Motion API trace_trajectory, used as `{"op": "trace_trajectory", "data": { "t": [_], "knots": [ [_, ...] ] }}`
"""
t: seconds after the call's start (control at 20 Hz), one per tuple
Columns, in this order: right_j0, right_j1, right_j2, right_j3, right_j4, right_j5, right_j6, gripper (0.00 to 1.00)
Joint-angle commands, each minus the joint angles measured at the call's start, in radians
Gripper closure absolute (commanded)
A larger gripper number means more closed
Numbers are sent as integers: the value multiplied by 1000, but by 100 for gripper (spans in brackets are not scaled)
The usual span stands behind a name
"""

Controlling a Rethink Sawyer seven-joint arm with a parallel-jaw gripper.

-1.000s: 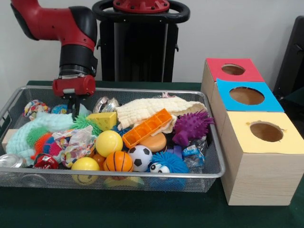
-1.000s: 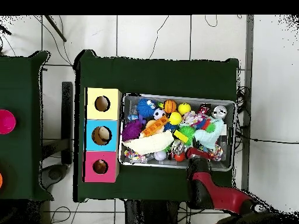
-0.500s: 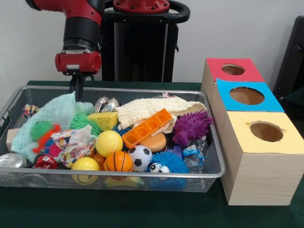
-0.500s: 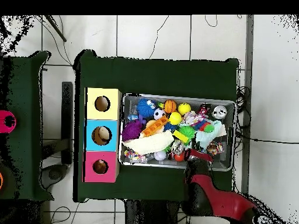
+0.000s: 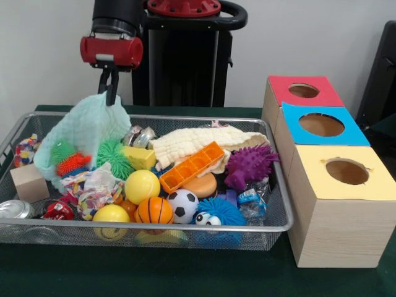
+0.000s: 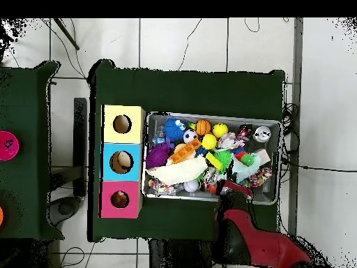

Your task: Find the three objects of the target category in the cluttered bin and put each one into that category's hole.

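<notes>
My gripper (image 5: 112, 97) hangs above the left end of the wire bin (image 5: 185, 224), shut on the top corner of a mint green cloth (image 5: 83, 130). The cloth is pulled up into a peak, and its lower part still drapes over toys in the bin. A cream cloth (image 5: 198, 141) lies along the bin's far side. To the right stand three boxes with holes in their tops: red (image 5: 303, 90), blue (image 5: 320, 124) and yellow (image 5: 346, 171). From overhead the gripper (image 6: 229, 187) is over the bin's near edge, beside the cloth (image 6: 244, 172).
The bin also holds a wooden block (image 5: 28, 182), a green spiky ball (image 5: 113, 158), a cheese wedge (image 5: 139, 158), an orange tray (image 5: 192, 166), a purple spiky ball (image 5: 250, 166), a yellow ball (image 5: 142, 185), a basketball (image 5: 154, 211) and a can (image 5: 15, 210).
The gripper has risen from inside the bin with the mint cloth, lifting it off the toys. A wooden block beneath it has come into full sight.
</notes>
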Motion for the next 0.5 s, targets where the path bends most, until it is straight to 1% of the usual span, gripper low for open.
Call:
{"op": "trace_trajectory", "data": {
  "t": [0.05,0.2,0.25,0.35,0.4,0.45,0.5],
  "knots": [
    [18,-152,68,6,68,94,182,100],
    [4,-174,96,0,60,129,182,100],
    [-8,-191,119,-4,56,154,183,100],
    [-68,-233,213,-16,34,229,181,100],
    [-117,-257,287,-21,20,274,172,100],
    [-160,-270,352,-31,9,302,162,100],
    [-187,-274,395,-44,-2,302,159,100]
  ]
}}
